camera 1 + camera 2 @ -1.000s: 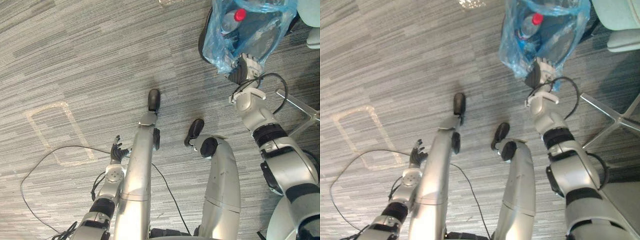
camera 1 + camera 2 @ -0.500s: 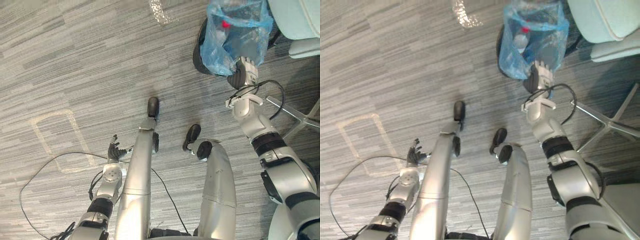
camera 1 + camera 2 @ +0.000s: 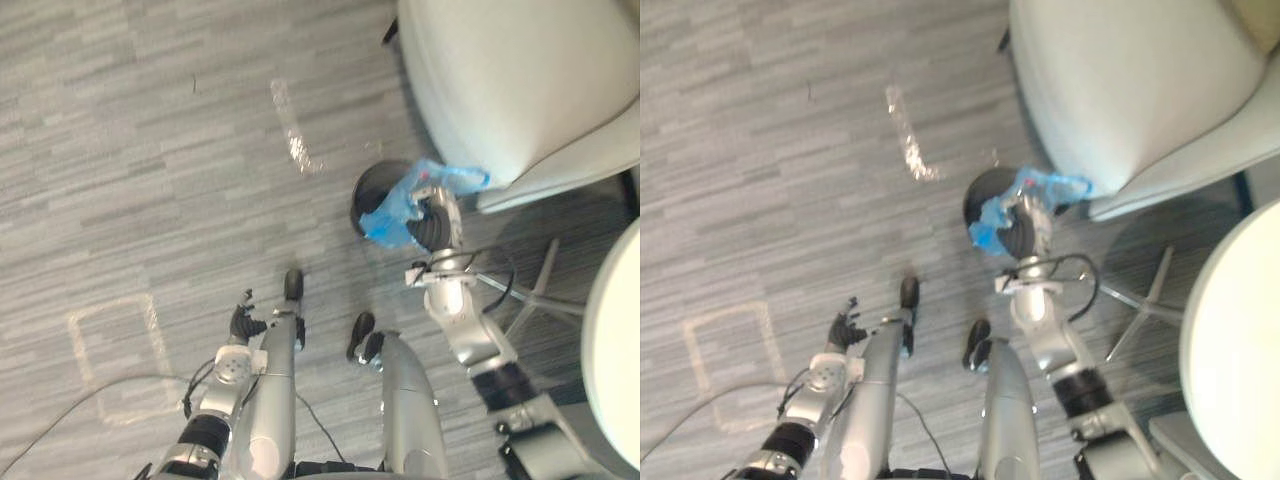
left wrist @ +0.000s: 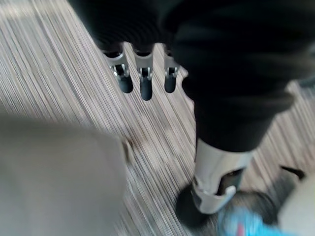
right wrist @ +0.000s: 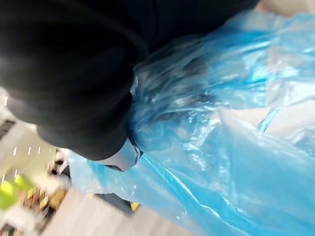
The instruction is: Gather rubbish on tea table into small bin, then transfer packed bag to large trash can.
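left hand (image 3: 243,322) is held low over the carpet (image 3: 140,140), spread and empty | blue bag (image 3: 393,213) is seen at the dark round bin (image 3: 368,188), against the right hand (image 3: 434,218), which grips it | bag is judged light, soft, slippery, easily torn; best taken at its gathered neck | pale chair (image 3: 520,90) is close beside

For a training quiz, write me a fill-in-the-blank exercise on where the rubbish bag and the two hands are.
The thin plastic bag at the right hand is ___ in colour. The bag is at a small round black bin that stands beside a pale ___. The left hand, its fingers straight, holds ___.
Missing words: blue; chair; nothing.
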